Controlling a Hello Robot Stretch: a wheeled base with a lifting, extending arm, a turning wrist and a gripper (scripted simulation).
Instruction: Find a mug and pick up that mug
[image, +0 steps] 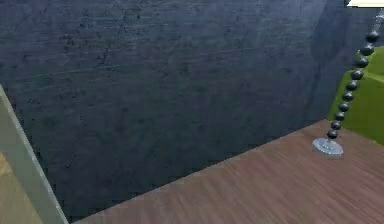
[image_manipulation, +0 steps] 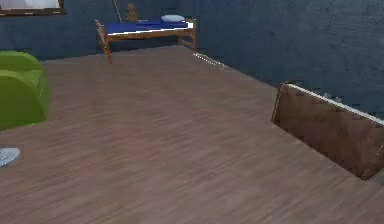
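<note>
Ahead I face a dark blue wall (image: 150, 90), with a beaded floor lamp (image: 347, 95) at the forward view's right. Sideways I see a green armchair (image_manipulation: 20, 88), a bed (image_manipulation: 148, 32) and a brown board (image_manipulation: 330, 128). Pincer state: I cannot tell.

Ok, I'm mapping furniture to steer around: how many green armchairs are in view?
1. The green armchair stands at the arm side view's left edge; others may be hidden out of frame.

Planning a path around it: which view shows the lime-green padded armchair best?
The arm side view: the lime-green padded armchair shows its rounded back and side. The forward view gives a green strip of it at the right edge, behind the dark beaded floor lamp.
</note>
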